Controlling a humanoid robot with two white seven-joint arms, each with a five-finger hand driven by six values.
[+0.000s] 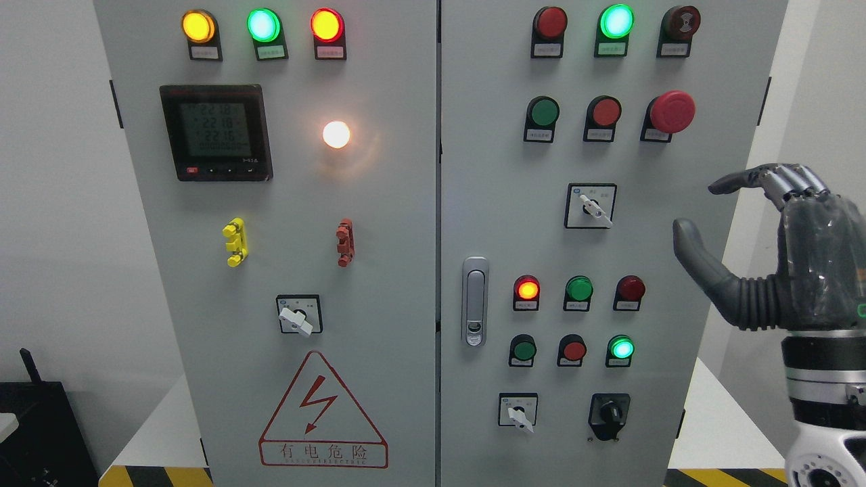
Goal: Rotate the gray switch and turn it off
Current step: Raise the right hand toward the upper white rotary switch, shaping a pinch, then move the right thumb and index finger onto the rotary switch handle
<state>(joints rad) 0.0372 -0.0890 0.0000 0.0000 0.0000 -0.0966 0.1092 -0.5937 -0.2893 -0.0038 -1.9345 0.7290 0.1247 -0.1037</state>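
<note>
One hand: only the right hand [764, 250] shows, raised at the picture's right beside the cabinet [676, 406], touching nothing.
Hand state: fingers and thumb spread wide, holding nothing — likely shaped ready to pinch a knob.
Gray switch [594, 208]: right door, mid-height, just left of the thumb; its handle points down-right.
Other selectors: three similar ones sit lower — which is meant is a judgement.
Left arm: not in view.
</note>
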